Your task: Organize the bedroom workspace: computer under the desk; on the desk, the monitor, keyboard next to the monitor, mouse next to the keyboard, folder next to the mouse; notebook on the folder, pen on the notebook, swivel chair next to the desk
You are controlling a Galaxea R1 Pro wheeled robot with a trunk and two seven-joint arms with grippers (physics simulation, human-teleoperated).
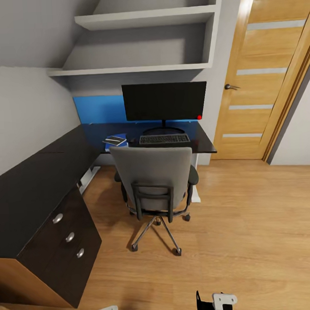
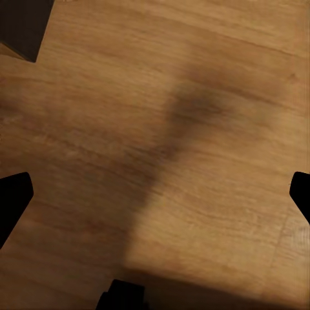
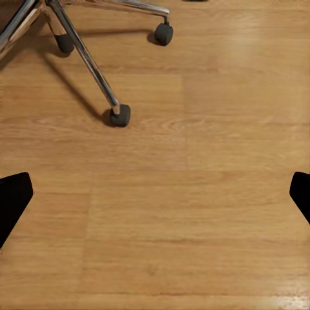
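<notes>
No brand, label or writing is being shown anywhere in the bedroom (image 1: 29, 102). In the head view the desk (image 1: 34, 188) is being seen running from 8 o'clock up to the far wall, its drawer unit (image 1: 70, 236) being cut off at the left edge. Near 11 o'clock the folder (image 1: 112, 145) is lying on the desk, in plain view just above the chair back, with the notebook (image 1: 114, 140) resting on top of it; a pen is too small to be made out. Just right of them the keyboard (image 1: 164, 139) is lying before the monitor (image 1: 164, 101), whose red light is glowing at its lower right corner. The swivel chair (image 1: 152, 178) is standing at the centre, tucked against the desk, its seat being hidden by its back.

The left gripper (image 2: 155, 194) is being held over bare floor (image 2: 213, 129), jaws wide apart. The right gripper (image 3: 155, 194) is likewise spread apart, with the chair's castors (image 3: 119, 116) being seen ahead.
</notes>
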